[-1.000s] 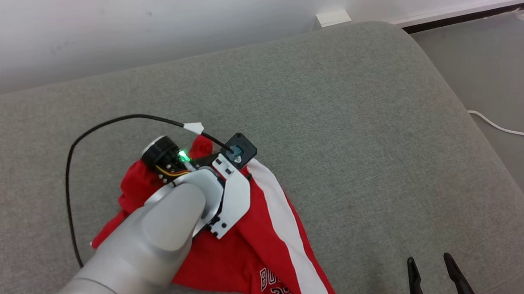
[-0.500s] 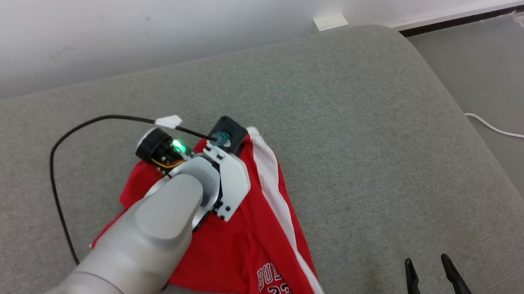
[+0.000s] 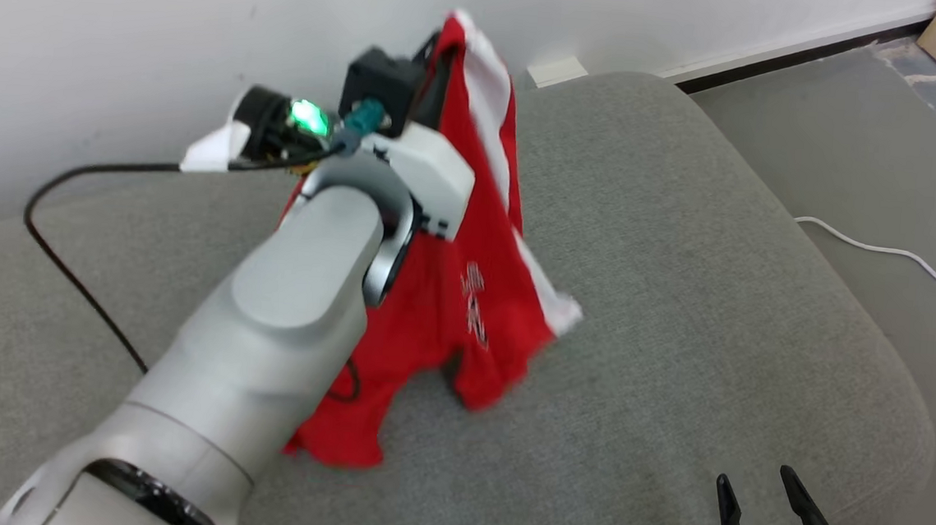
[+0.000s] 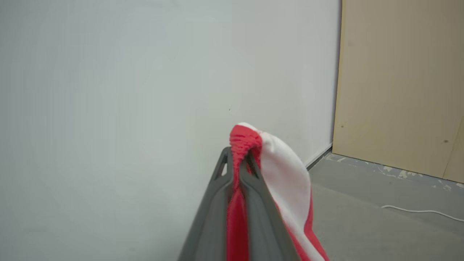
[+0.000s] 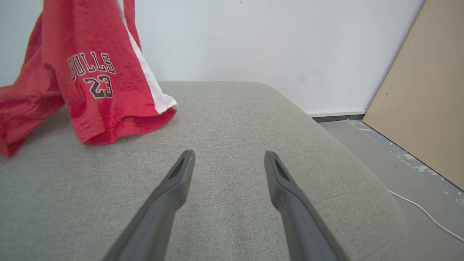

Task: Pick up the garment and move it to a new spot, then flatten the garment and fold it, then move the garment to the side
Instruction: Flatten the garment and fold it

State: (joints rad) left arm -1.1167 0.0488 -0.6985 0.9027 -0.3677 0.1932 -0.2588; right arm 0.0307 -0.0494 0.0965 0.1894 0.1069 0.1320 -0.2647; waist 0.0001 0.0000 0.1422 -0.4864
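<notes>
In the left wrist view, the left gripper (image 4: 239,156) sat at the lower centre of the frame with its 2 dark fingers pressed together on a bunched fold of the red garment (image 4: 243,139). That fold poked out just above the fingertips. A white stripe of the same cloth draped down the lower right side of the fingers. The pale wall (image 4: 108,90) stood behind them.

In the head view, the garment hung from the pinched point at the upper centre of the frame and widened downward toward the middle. Its lower edges reached the grey cushion (image 3: 679,310), though they were blurred there. The silver left forearm (image 3: 291,316) crossed in front of the cloth from the lower left, and a black cable (image 3: 65,251) looped off it toward the left edge.

In the right wrist view, the garment filled the upper left corner. It showed the dark lettering "BULLS 23", and 1 hem rested on the cushion.

The right gripper (image 5: 228,154) had its 2 fingers spread with nothing between them. It was low over the bare cushion, at the lower right of the head view and well apart from the garment. A white cord (image 3: 889,251) lay on the floor at the right edge.
</notes>
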